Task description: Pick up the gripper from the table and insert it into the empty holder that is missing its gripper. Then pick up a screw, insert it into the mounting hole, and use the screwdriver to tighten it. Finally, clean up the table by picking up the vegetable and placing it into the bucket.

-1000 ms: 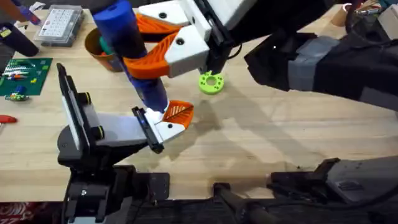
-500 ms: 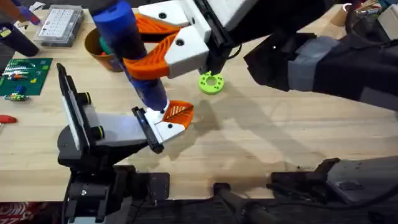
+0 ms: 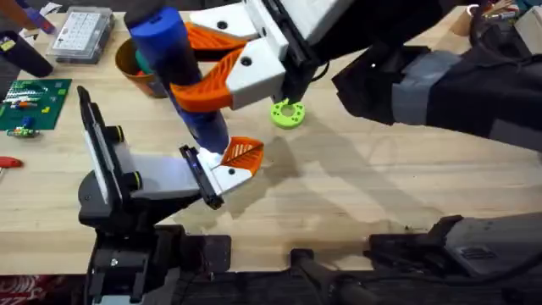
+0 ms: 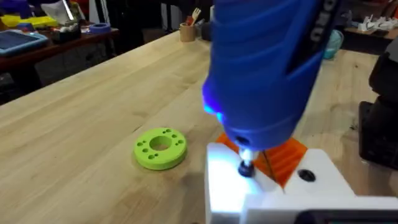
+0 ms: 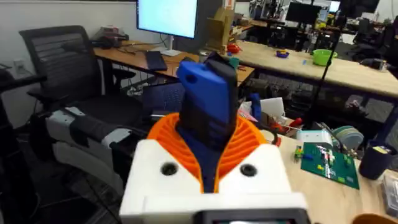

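Observation:
My right gripper [image 3: 183,66] is shut on the blue screwdriver [image 3: 179,80], its orange ribbed fingers [image 5: 249,140] wrapped around the barrel [image 5: 208,106]. The screwdriver stands nearly upright, and its bit presses on a dark screw [image 4: 246,167] in the white block of the gripper [image 3: 233,161]. That block, with its orange fingertip, sits in the right end of the grey holder [image 3: 148,178]. The screwdriver's light glows on the block [image 4: 227,186]. The orange-brown bucket [image 3: 127,61] stands behind the screwdriver, mostly hidden. I cannot make out the vegetable. The left arm's base [image 3: 127,258] lies folded at the lower left.
A green ring with holes [image 3: 287,113] lies on the table [image 3: 381,178] just right of the holder. A clear compartment box [image 3: 80,34], a green circuit board [image 3: 30,103] and a red tool [image 3: 7,161] sit at the far left.

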